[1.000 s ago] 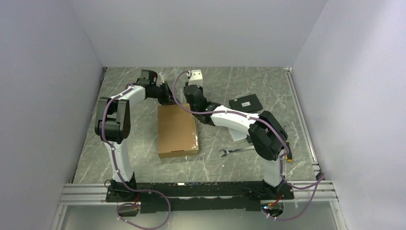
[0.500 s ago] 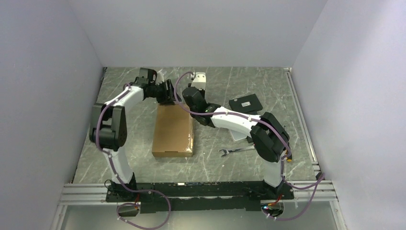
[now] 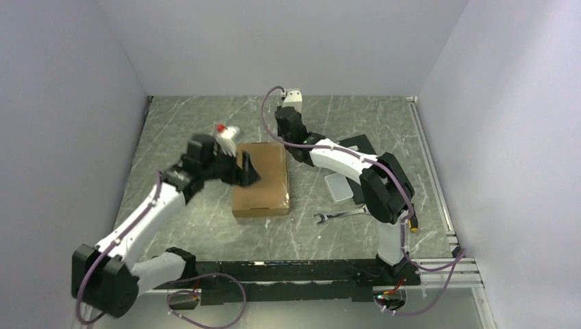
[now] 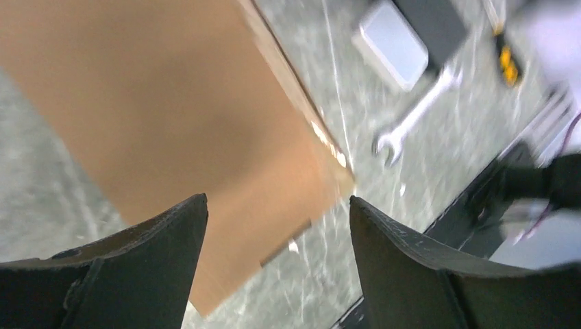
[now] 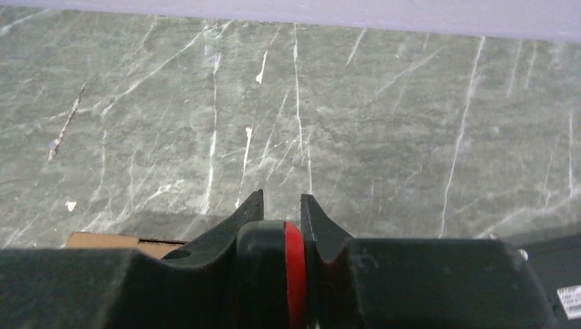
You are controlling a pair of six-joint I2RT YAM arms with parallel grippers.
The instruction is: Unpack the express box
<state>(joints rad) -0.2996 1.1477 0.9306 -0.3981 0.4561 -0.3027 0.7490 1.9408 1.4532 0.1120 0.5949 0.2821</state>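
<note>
Mid tabletop (image 3: 178,123), slightly left of centre, the box (image 3: 267,185) lay flat and shut, with its long axis running from the arm bases toward the back wall and only slightly skewed. Left end effector (image 3: 248,168) hovered over the box's left long edge with its fingers spread wide and nothing between them. In the left wrist view most of the brown lid sat directly below and between the fingers, so the box was under it and a bit to its right. Right end effector (image 5: 282,199) was at the far right corner of the box, aimed at the back wall and bare tabletop. Its tips were almost together and gripped a small black and red object, and only a sliver of cardboard showed at the lower left of its view. Left arm looked nearer and better placed for the lid. Box contents were hidden, so unpacking had not started. A glossy strip ran along the right long edge, possibly tape. I couldn't tell which side was hinged. Right of the box, loose on the tabletop, lay a wrench (image 3: 336,216), a grey flat case (image 3: 340,186) and a black flat box (image 3: 353,147), all apart from the carton.
</note>
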